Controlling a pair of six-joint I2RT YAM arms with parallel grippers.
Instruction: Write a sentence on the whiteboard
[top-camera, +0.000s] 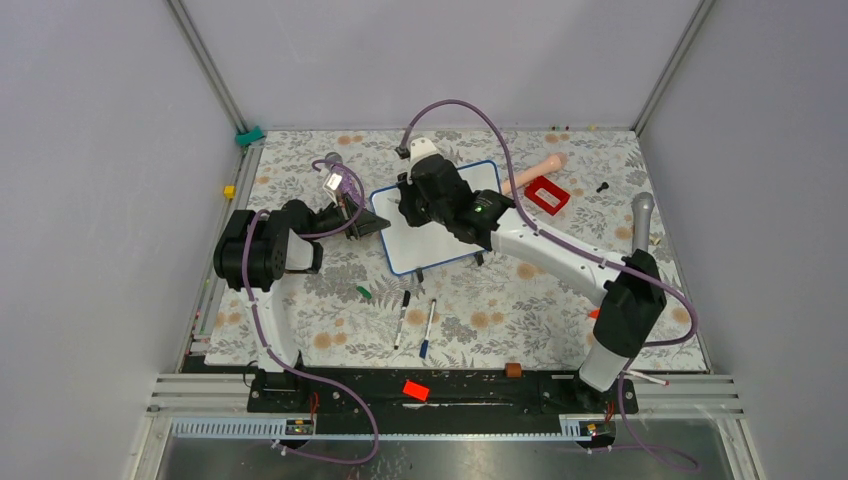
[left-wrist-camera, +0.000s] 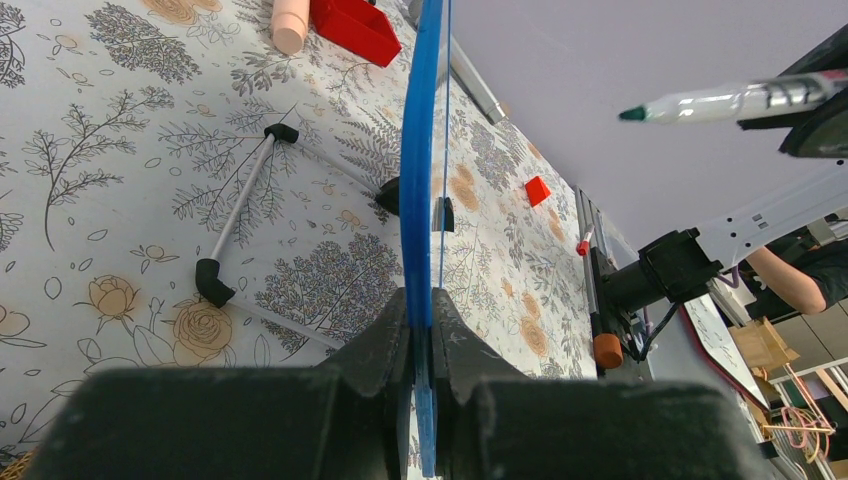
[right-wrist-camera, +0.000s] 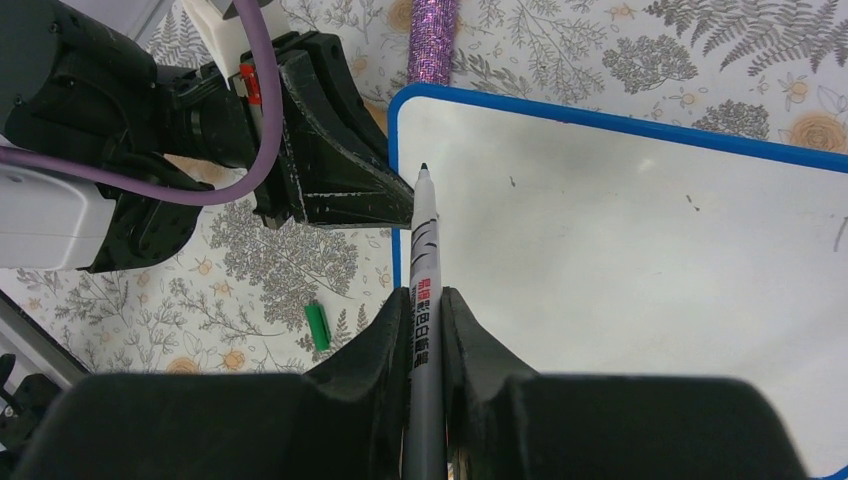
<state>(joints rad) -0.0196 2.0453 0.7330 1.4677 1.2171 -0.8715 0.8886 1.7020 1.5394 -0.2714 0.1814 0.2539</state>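
By the closed left gripper (left-wrist-camera: 424, 318), the left rim of the whiteboard (top-camera: 432, 250) is being pinched at the middle of the floral table (top-camera: 300, 305). To its right, a green-tipped marker (right-wrist-camera: 424, 230) is being clamped by the right gripper (right-wrist-camera: 426, 305), its tip being held off the board's face, near that rim.

one whiteboard (top-camera: 420, 245). three markers: one held marker (right-wrist-camera: 424, 260) over it, one black-ended marker (top-camera: 401, 318) and one blue-ended marker (top-camera: 428, 328) flat on the desk (top-camera: 300, 320). one green cap (top-camera: 363, 292), one red tray (top-camera: 547, 195), one peach cylinder (top-camera: 535, 175), one purple glitter stick (right-wrist-camera: 432, 40), one red block (top-camera: 415, 390).
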